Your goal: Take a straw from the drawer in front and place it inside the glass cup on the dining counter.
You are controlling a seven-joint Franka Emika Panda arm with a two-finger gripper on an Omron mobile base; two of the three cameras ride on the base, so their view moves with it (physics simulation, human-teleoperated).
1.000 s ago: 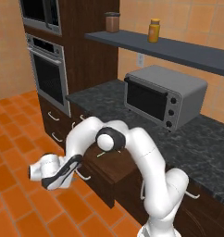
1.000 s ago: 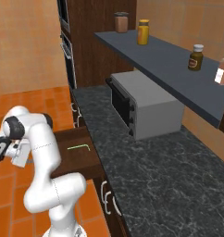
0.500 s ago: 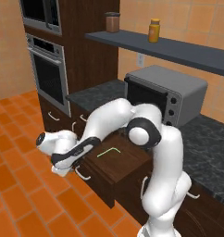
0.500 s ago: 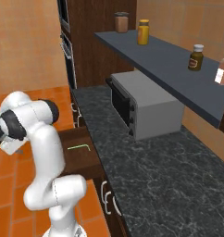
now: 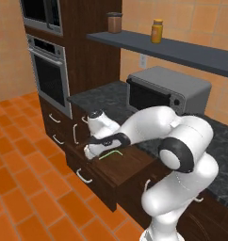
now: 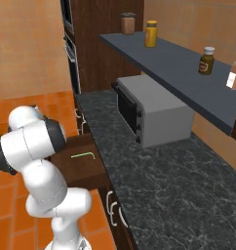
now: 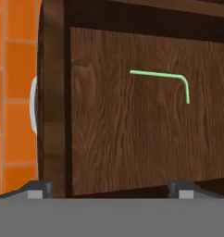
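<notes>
From the hand view I'm looking straight down into the drawer [image 7: 132, 139], which stands pulled out, so that first part looks done to me. My jaws are spread wide and hold nothing; only their two tips poke up at the bottom of that view, well apart. The straw [image 7: 162, 79] lies flat on the drawer's wooden bottom, untouched, thin and light green with a bent end. In the left base view my gripper [image 5: 93, 151] hangs over the near end of the drawer, just beside the straw [image 5: 111, 154], not yet down on it.

Still left, as I judge it: lower, pinch the straw, lift it, then carry it to the cup.

Hard to read: from the right base view my own arm covers the drawer's front, though the straw [image 6: 83, 156] shows beyond it. The drawer's white handle [image 7: 33, 104] is cut to a sliver at the hand view's left. Farther back, the dark stone table [image 6: 159, 185] carries a toaster oven [image 6: 151, 114].
</notes>
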